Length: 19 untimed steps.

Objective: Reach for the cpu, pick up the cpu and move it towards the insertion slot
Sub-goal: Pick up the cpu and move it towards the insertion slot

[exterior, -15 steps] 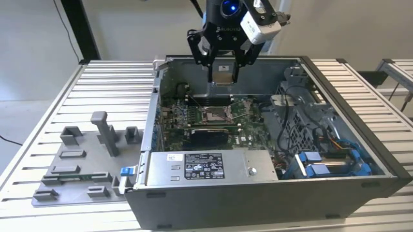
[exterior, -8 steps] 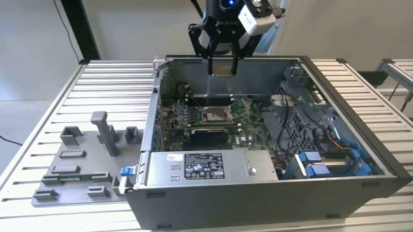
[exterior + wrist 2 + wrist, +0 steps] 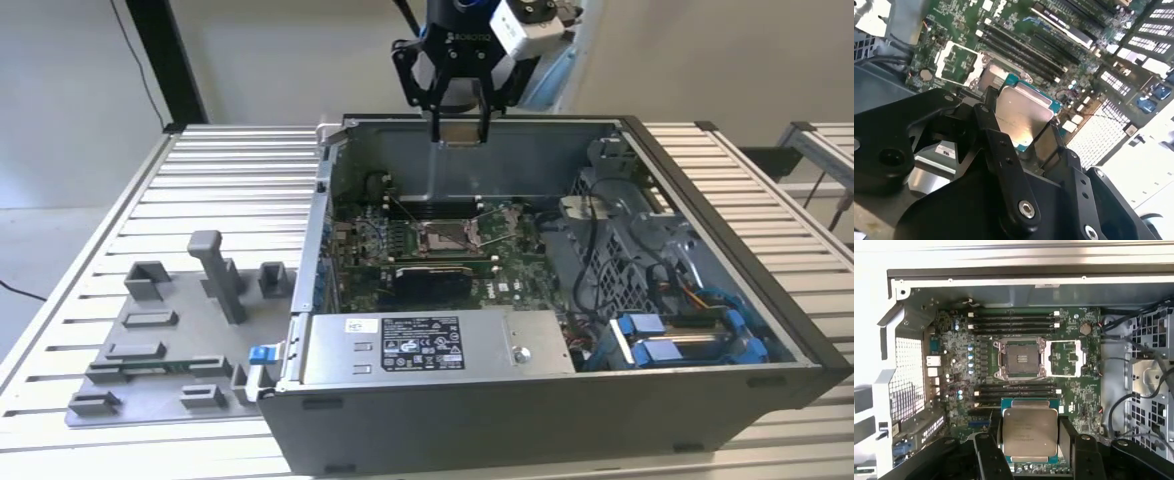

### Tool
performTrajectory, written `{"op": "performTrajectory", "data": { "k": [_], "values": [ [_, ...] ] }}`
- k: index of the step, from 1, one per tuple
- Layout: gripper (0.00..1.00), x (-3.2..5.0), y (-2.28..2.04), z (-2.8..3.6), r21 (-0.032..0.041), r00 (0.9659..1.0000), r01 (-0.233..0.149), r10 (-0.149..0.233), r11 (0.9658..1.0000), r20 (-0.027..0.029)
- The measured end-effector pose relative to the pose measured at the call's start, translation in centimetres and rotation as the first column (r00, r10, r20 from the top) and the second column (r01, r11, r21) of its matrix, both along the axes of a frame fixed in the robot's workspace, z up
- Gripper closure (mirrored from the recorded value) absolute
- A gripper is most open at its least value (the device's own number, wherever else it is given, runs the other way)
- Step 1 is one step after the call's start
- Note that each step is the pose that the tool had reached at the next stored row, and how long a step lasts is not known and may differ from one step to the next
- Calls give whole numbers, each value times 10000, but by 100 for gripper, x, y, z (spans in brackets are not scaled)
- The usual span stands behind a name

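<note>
My gripper point(image 3: 461, 118) hangs above the rear wall of the open computer case point(image 3: 694, 380), shut on the cpu point(image 3: 461, 131). In both wrist views the cpu point(image 3: 1030, 432) point(image 3: 1021, 117) sits flat between the two black fingers, its silvery top face showing with a green edge around it. The insertion slot point(image 3: 1020, 358) lies on the green motherboard below. It has a shiny metal frame and a tan-grey pin field, and its load plate point(image 3: 1066, 358) is flipped open beside it. The slot point(image 3: 445, 237) stands some way from the held cpu. In the second wrist view the slot point(image 3: 991, 79) is partly hidden behind the cpu.
A grey fixture plate point(image 3: 174, 330) with upright blocks lies on the slatted table at the exterior view's left. Inside the case are the power supply point(image 3: 420, 345), memory slots point(image 3: 1014, 322), cables point(image 3: 601, 250) and blue-clipped drive bays point(image 3: 681, 335). The case walls ring the motherboard.
</note>
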State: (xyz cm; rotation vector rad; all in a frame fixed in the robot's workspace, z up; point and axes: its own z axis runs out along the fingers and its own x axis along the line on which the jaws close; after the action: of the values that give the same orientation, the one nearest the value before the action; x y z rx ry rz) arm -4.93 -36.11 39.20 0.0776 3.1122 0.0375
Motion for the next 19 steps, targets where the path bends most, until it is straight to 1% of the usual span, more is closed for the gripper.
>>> {"op": "performTrajectory", "data": {
  "k": [4,8,11,15,18,19],
  "values": [
    [100,35,134,-1,-6,10000,0,0,10000,35],
    [100,82,258,-2,-12,10000,0,0,10000,73],
    [100,112,332,-3,-22,10000,0,0,10000,81],
    [100,114,385,-7,-36,10000,1,0,10000,81],
    [100,114,402,-8,-37,10000,0,0,10000,85],
    [100,114,403,-9,-38,10000,1,0,10000,96]
  ]
}}
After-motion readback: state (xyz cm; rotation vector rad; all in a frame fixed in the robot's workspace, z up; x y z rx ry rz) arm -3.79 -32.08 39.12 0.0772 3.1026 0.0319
